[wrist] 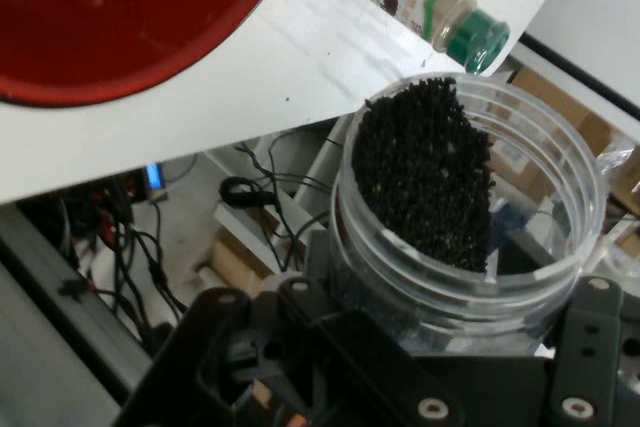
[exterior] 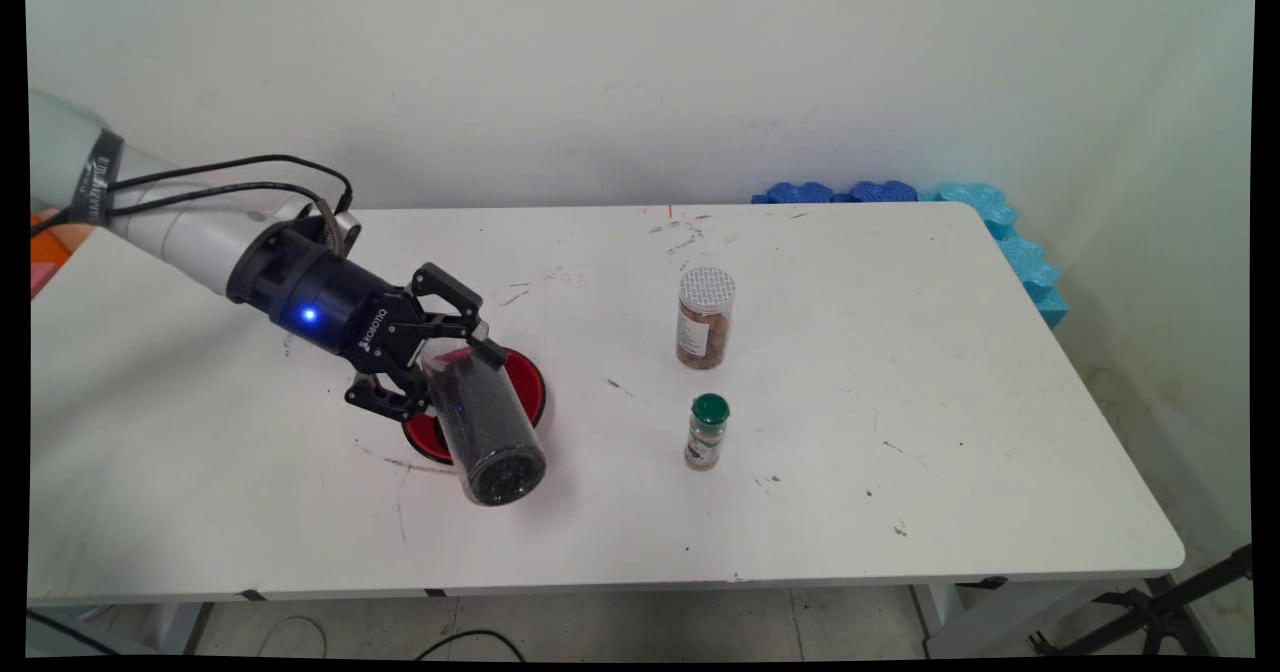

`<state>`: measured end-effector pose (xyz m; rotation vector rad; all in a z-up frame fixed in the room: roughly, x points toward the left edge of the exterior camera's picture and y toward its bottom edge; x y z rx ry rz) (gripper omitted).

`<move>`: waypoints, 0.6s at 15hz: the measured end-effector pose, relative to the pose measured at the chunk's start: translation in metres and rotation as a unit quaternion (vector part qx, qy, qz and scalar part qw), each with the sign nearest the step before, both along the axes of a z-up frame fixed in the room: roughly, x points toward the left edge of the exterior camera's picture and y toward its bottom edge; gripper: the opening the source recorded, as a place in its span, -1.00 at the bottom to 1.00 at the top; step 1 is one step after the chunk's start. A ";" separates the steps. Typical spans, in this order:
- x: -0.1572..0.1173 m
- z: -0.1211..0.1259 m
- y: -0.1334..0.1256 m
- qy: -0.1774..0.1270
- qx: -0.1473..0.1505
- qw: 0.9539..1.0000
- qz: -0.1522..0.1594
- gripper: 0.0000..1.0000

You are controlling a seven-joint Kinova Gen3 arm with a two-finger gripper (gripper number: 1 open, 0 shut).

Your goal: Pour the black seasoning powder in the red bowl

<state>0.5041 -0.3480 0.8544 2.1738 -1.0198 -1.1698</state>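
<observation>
The claw (exterior: 432, 364) is closed around a clear plastic jar (exterior: 485, 427) and holds it up off the table (exterior: 900, 372). The jar is tipped over. Its long side slants down toward the near edge of the table, and one round end faces near and a bit right. The jar is see-through with small black bits inside. In the hand view the bits (wrist: 425, 172) are piled against one side of the jar. The jar hangs over the near side of a red plate (exterior: 528, 384) at the left of the table. Off to the right stand a bigger jar with a silver lid (exterior: 705, 318) and a little bottle with a green cap (exterior: 707, 432), both upright.
</observation>
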 end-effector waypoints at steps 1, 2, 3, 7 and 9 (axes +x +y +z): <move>0.000 0.001 0.000 -0.003 -0.013 1.000 -0.009 -1.00; 0.000 0.001 -0.001 -0.006 -0.025 1.000 -0.016 -1.00; 0.001 0.002 -0.003 -0.010 -0.039 0.999 -0.023 -1.00; 0.001 0.006 -0.007 -0.021 -0.089 0.995 -0.048 -1.00; -0.001 0.010 -0.009 -0.026 -0.126 0.989 -0.070 -1.00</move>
